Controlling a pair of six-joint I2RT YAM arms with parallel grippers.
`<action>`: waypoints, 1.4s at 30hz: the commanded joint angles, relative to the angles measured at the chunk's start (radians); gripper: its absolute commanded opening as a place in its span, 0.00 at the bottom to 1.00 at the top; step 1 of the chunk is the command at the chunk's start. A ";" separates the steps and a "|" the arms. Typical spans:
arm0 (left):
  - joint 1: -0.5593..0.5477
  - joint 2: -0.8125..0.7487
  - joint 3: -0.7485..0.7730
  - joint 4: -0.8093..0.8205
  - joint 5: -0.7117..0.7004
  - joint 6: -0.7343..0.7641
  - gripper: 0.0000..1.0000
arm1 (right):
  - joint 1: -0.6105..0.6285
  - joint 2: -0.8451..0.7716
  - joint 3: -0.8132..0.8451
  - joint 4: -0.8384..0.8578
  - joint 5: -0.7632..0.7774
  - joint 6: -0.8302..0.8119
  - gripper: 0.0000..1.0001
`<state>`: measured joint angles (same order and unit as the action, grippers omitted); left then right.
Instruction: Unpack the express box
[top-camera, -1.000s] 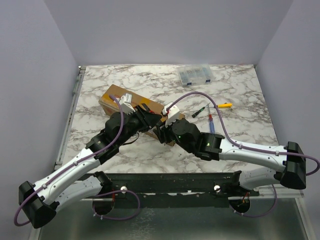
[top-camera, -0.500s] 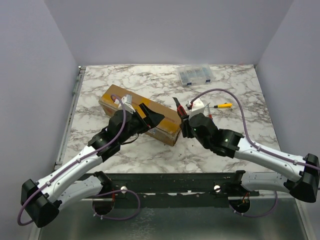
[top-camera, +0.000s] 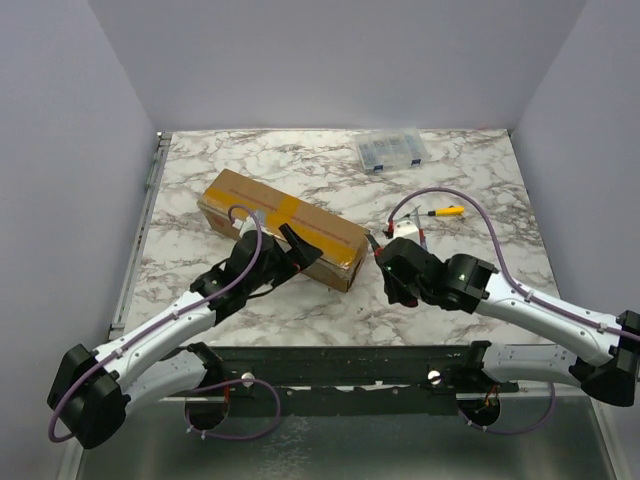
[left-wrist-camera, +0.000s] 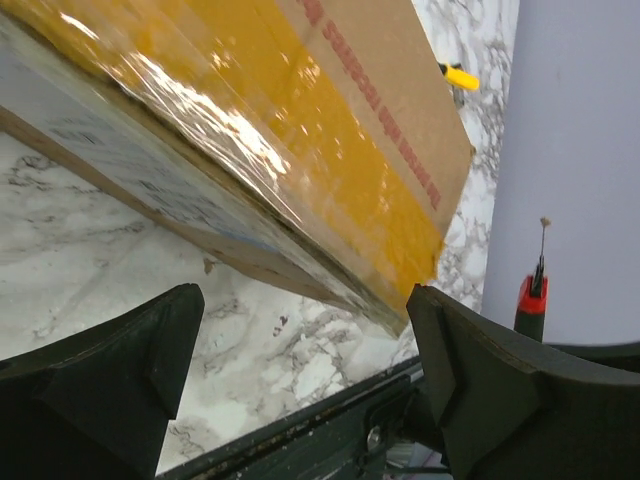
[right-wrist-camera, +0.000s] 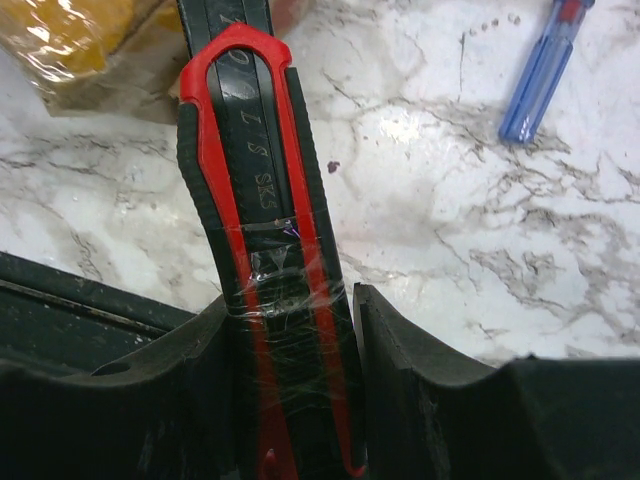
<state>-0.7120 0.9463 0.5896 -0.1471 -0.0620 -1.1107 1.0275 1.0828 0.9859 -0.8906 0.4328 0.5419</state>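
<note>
The express box (top-camera: 280, 222), a long brown carton with a yellow tape strip, lies slanted on the marble table (top-camera: 480, 170), left of centre. My left gripper (top-camera: 294, 256) hovers at its near side, jaws wide open and empty; in the left wrist view its gripper (left-wrist-camera: 305, 370) frames bare marble, with the express box (left-wrist-camera: 260, 130) just beyond. My right gripper (top-camera: 386, 264) stands off the box's right end, shut on a red-and-black utility knife (right-wrist-camera: 255, 170). In the right wrist view the gripper (right-wrist-camera: 290, 310) clamps the handle, and the box corner (right-wrist-camera: 70, 40) shows at top left.
A clear plastic organiser case (top-camera: 392, 150) sits at the back right. A yellow-handled tool (top-camera: 447, 211) lies right of the box, and a blue screwdriver (right-wrist-camera: 545, 70) rests on the marble near the right gripper. The black frame rail (top-camera: 350, 360) runs along the near edge.
The left gripper has opened wide and come down at the near side of the box. The right arm has swung right and back, carrying the knife away from the box top.
</note>
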 joint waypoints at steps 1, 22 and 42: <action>0.064 0.058 -0.015 0.095 -0.013 0.017 0.92 | 0.005 0.043 0.045 -0.130 -0.023 0.070 0.00; 0.233 0.300 0.099 0.229 0.255 0.254 0.91 | 0.090 0.151 0.099 -0.192 0.041 0.094 0.00; 0.166 0.098 -0.147 0.506 0.455 -0.036 0.92 | 0.127 0.216 0.141 -0.214 0.077 0.062 0.00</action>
<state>-0.5140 1.0298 0.4389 0.2459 0.3603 -1.0897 1.1297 1.2816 1.0954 -1.1007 0.4850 0.6201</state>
